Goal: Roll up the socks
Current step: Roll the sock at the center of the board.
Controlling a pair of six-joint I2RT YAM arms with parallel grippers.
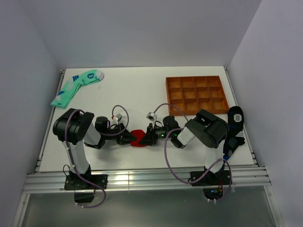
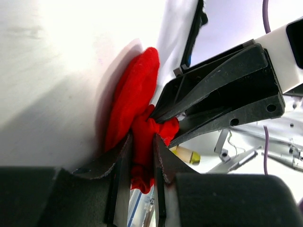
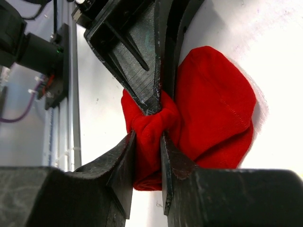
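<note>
The socks (image 1: 138,138) are a small red bundle on the white table (image 1: 137,90), close to its near edge and in the middle between the two arms. Both arms reach inward to it, low over the surface, and they meet at the bundle from opposite sides. The left gripper (image 1: 127,138) comes from the left side, and in the left wrist view its two fingers (image 2: 124,156) are clenched on a narrow bunched fold of the red fabric, which fills the thin gap between them. The right gripper (image 1: 149,137) comes from the right side, and in the right wrist view its fingers (image 3: 127,151) are pinched in the same way on a gathered fold. The tips of the two grippers are almost touching each other at this fold. The wider, rounded part of the bundle lies flat on the table just beside the fingers. No white mark is visible on the fabric in these views. A brown tray (image 1: 168,94) with many compartments stands at the far right of the table. A green sock (image 1: 75,88) lies at the far left corner, well apart from the bundle. A black sock (image 1: 236,118) lies at the right edge, beside the right arm.
</note>
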